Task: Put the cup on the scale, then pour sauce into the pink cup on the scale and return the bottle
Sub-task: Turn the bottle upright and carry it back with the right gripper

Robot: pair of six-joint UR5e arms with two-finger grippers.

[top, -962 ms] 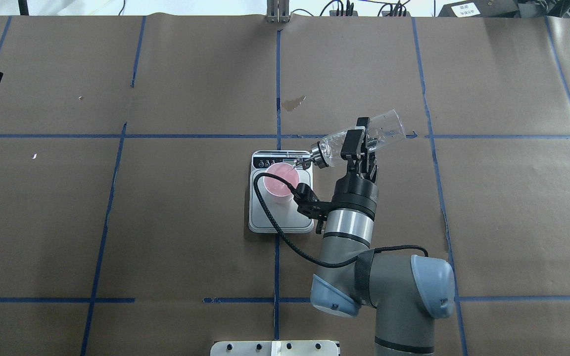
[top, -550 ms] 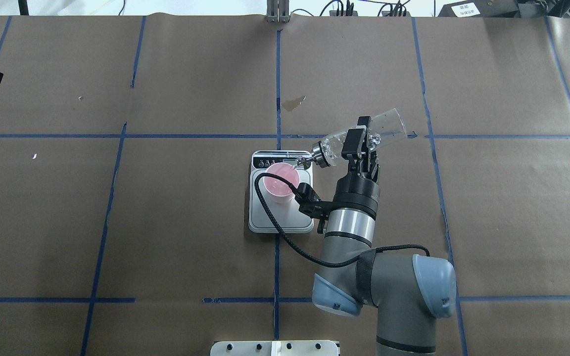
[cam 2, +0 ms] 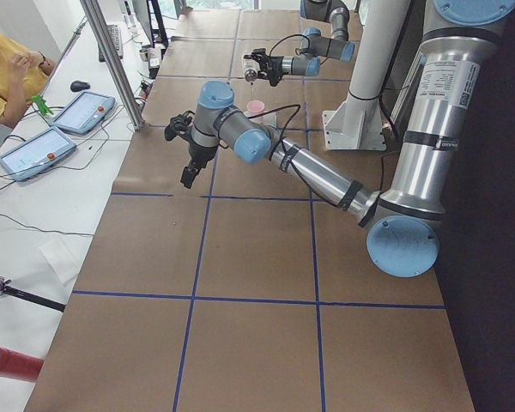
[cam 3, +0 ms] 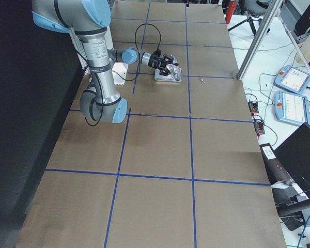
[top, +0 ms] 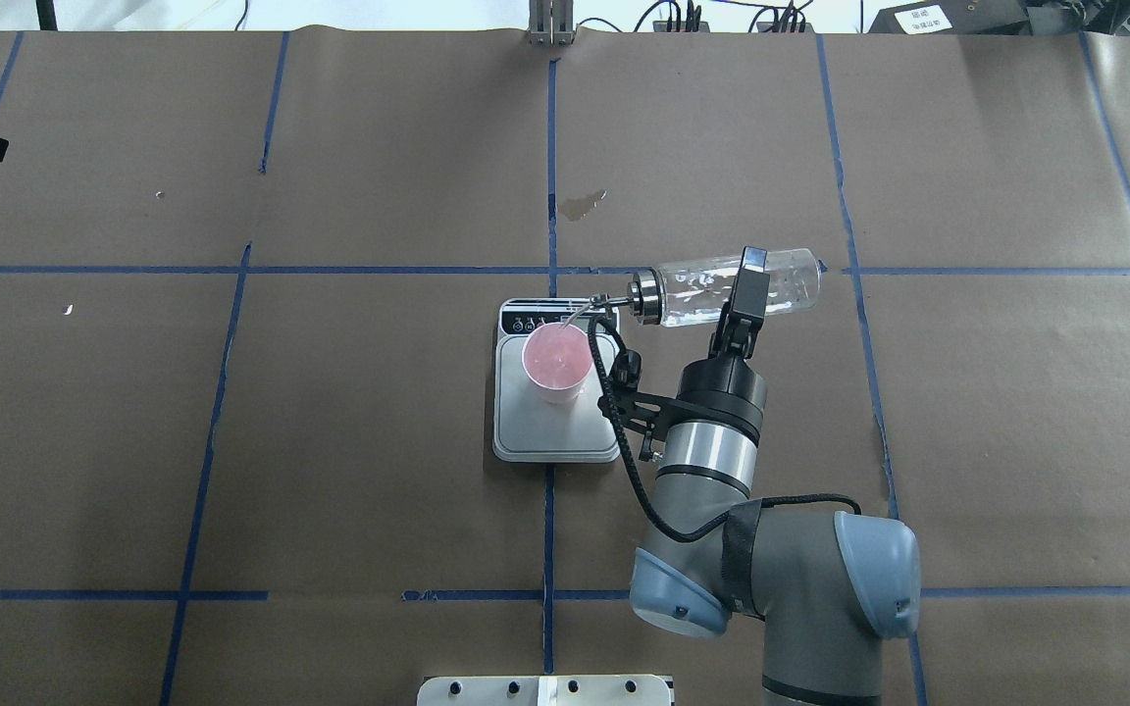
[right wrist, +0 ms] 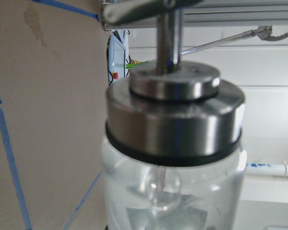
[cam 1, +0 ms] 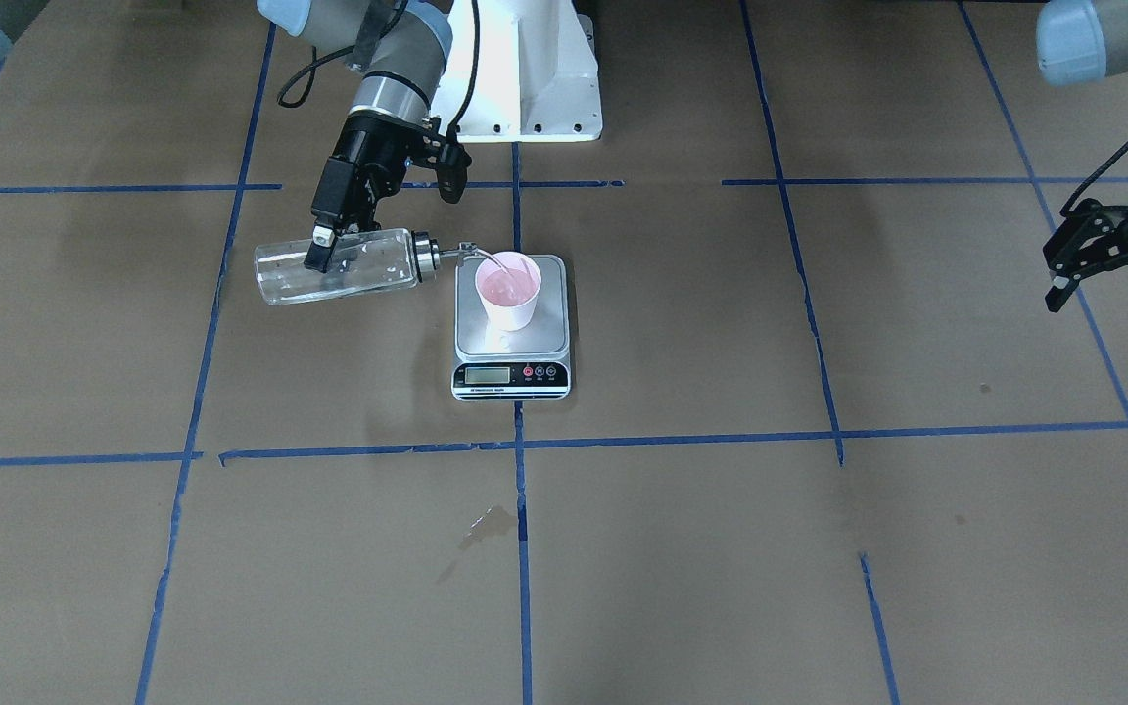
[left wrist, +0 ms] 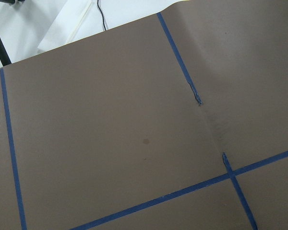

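Observation:
My right gripper [top: 744,290] is shut on the clear glass bottle [top: 697,291] and holds it about level above the table, just right of the scale [top: 557,431]. The silver cap and spout [top: 592,304] point at the pink cup [top: 557,361], which stands upright on the scale's steel platform; the spout tip is over the cup's rim. In the front view the bottle [cam 1: 368,266] holds clear sauce and the cup [cam 1: 510,289] shows pink inside. The right wrist view shows the cap [right wrist: 175,122] close up. My left gripper [cam 1: 1107,294] is open and empty, far off to the side.
Brown paper with blue tape lines covers the table. A small wet stain [top: 582,204] lies beyond the scale. The white robot base plate [cam 1: 525,88] is on the near side of the scale. Operators' tablets [cam 2: 64,129] lie on a side table past the far edge.
The right wrist has turned and shifted to the right, bringing the bottle from a spout-down tilt to about level. The spout stays over the cup. The cup and scale have not moved.

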